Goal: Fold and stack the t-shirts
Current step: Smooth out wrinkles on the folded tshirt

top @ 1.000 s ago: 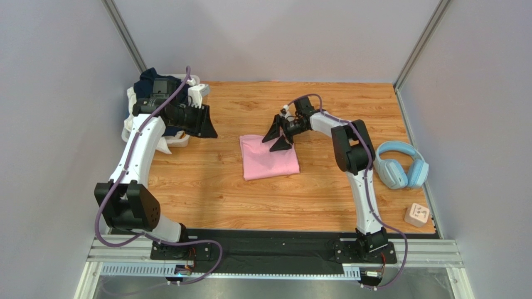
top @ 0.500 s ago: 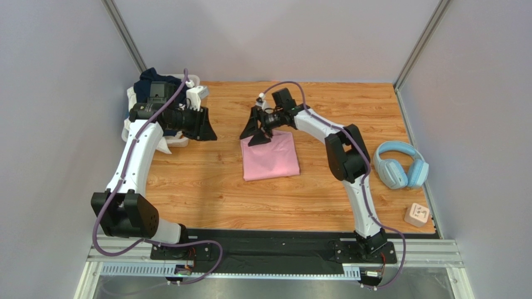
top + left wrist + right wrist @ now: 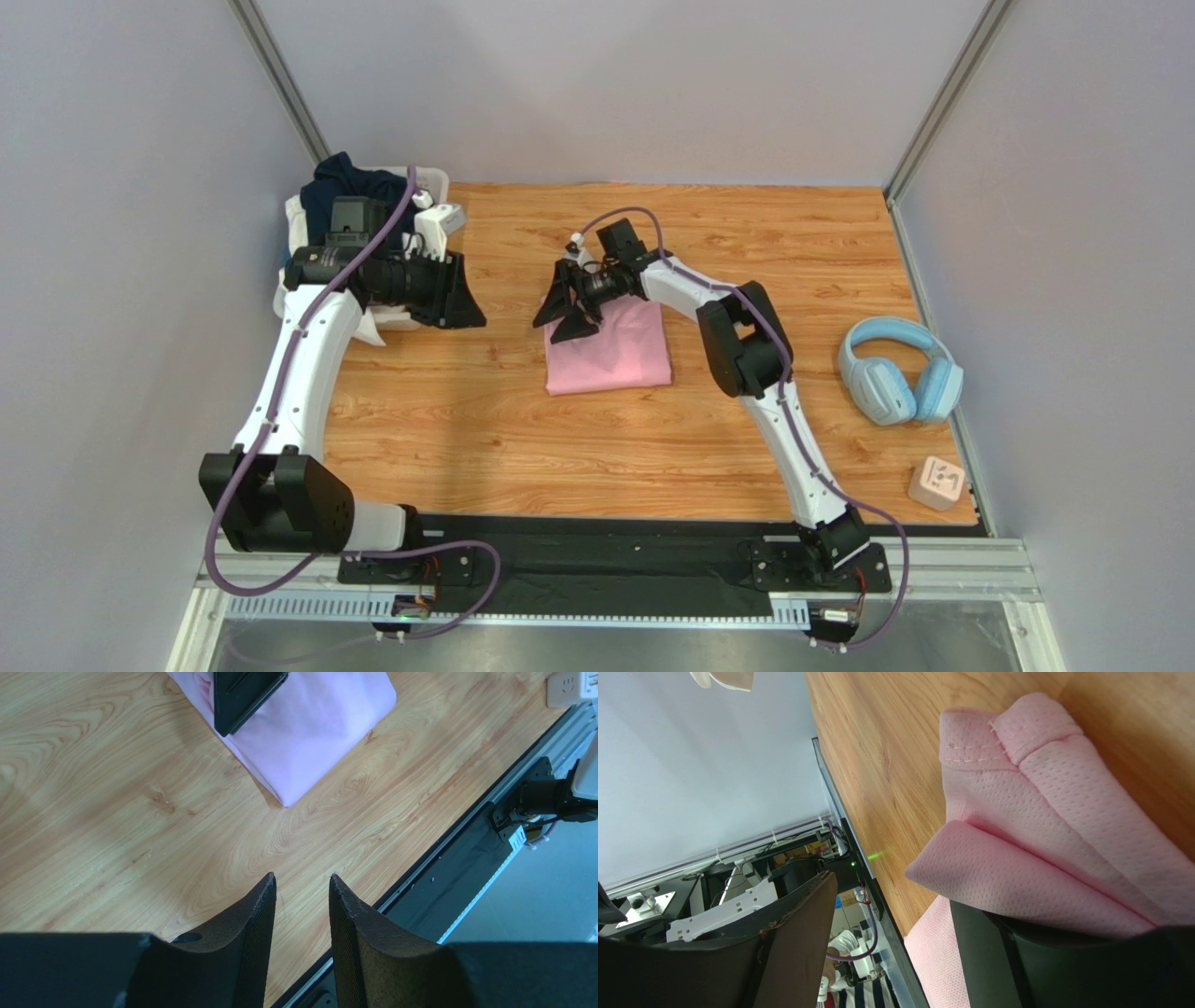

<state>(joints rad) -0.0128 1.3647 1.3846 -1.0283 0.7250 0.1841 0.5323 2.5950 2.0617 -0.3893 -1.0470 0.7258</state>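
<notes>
Since a second ago, the right gripper [image 3: 568, 305] has travelled left across the light pink t-shirt [image 3: 617, 357] and now sits at its far left corner. Its fingers [image 3: 1018, 966] stand apart, and the folded pink edge lies just beside one of them, not pinched between. The left gripper [image 3: 456, 297] hovers over the wooden table [image 3: 463, 420], slightly open and holding nothing. The dark navy t-shirt [image 3: 358, 182] is behind it, in the white basket [image 3: 438, 178].

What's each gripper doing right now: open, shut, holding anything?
Left gripper: open, holding nothing.
Right gripper: open, at a corner of the pink t-shirt, nothing pinched.
</notes>
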